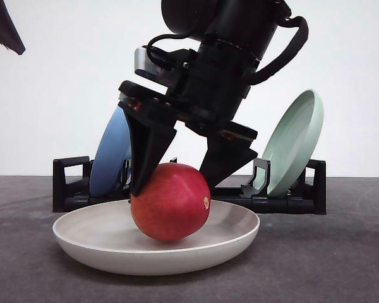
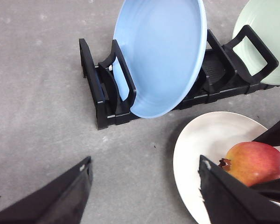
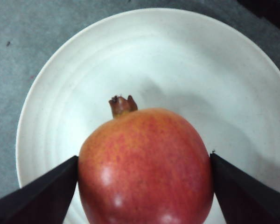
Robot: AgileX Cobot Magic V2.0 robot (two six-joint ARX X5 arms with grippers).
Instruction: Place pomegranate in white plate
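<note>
Grey matte bench (image 1: 341, 265) under a plain white wall (image 1: 50, 95), black rack (image 1: 69, 186) behind holding blue plate (image 2: 161, 56) and pale green plate (image 1: 294, 142) on edge. Pomegranate (image 1: 170, 202) sat in white plate (image 1: 234, 230), right tool (image 1: 174, 183) closed against its two sides. Calyx (image 3: 122, 105) seen from right wrist, pale spot from front; left tool (image 2: 144, 196) spread wide, empty, over bare bench.

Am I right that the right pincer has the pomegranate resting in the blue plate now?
Not quite. The right pincer does hold the pomegranate, but it rests in the white plate. The front view shows the blue plate standing in the rack behind.
</note>
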